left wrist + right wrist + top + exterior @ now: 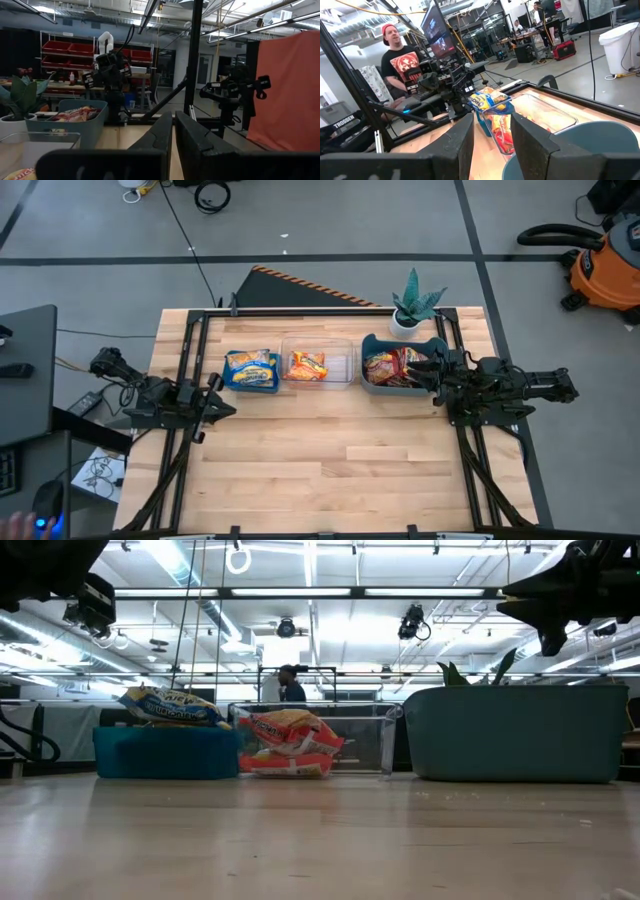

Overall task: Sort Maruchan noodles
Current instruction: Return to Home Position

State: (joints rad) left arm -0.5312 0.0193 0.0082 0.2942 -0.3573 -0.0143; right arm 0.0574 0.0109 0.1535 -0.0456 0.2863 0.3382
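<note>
Blue-and-yellow noodle packets [250, 368] are piled in a small teal bin [165, 752]. Orange-yellow packets [307, 365] lie in the clear bin [342, 366] beside it. Red-silver packets [390, 366] fill the larger teal bin [372, 345] on the right. My right gripper [432, 370] hovers open over that bin's right end, above its rim, holding nothing. My left gripper [222, 404] is shut and empty; it hangs above the table at its left side, near the small teal bin.
A potted plant [413, 305] stands just beyond the right teal bin. Black frame rails [300, 311] run along the table's far and side edges. Bare wood [330, 460] covers the near half. A person [400, 60] sits beyond the table's left side.
</note>
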